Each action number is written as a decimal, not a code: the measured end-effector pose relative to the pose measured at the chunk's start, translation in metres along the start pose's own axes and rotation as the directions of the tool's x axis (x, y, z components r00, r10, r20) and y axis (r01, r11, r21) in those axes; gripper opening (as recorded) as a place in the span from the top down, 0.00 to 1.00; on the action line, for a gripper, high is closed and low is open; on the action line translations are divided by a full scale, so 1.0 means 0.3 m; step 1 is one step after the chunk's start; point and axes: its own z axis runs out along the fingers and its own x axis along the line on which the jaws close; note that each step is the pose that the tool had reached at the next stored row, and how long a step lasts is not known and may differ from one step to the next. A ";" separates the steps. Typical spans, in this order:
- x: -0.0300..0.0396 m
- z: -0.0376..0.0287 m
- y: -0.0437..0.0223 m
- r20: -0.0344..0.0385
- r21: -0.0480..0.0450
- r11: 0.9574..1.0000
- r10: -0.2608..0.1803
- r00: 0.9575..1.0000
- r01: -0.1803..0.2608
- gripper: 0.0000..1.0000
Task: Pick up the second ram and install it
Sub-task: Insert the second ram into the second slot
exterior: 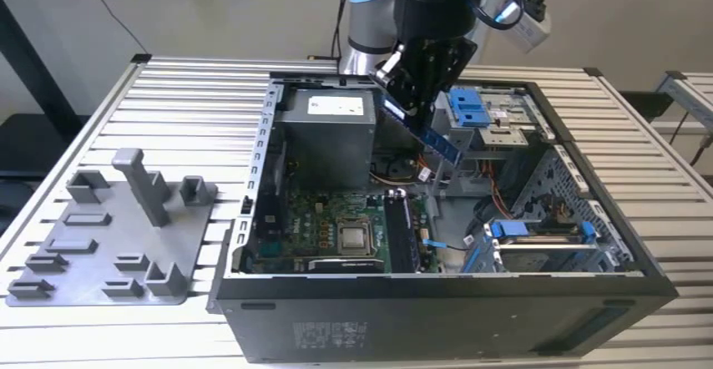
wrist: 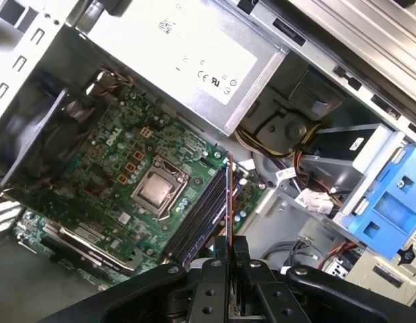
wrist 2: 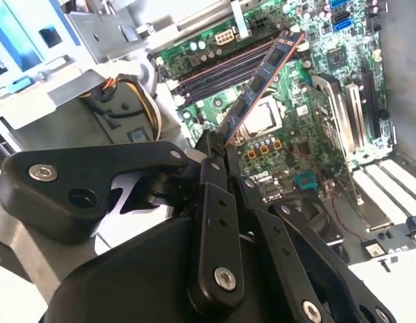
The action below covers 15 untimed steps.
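- Grey plastic tray (exterior: 112, 244): lies on the slatted surface (exterior: 179, 102) at the exterior view's left, beside the open computer case (exterior: 446, 319).
- Motherboard (exterior: 317, 219): lies flat inside the case, with long black slots (exterior: 403, 231) along one edge.
- End effector (exterior: 415, 106): clamped on the second ram (exterior: 440, 145), which hangs tilted above the motherboard, apart from the slots.
- Blue drive bracket (exterior: 468, 106): just beyond the ram.

second ram (wrist 2: 260, 82) partly hidden in jaws, arm (exterior: 435, 2) top cropped

Robot lab, slatted aluminium workbench (exterior: 179, 93), open computer case (exterior: 446, 319)
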 end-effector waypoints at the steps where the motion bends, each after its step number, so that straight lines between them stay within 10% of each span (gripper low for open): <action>1: 0.000 0.000 0.000 0.000 0.000 1.000 0.008 1.000 -0.008 0.86; 15: 0.002 0.003 0.006 -0.001 0.006 0.994 0.107 0.994 -0.107 0.86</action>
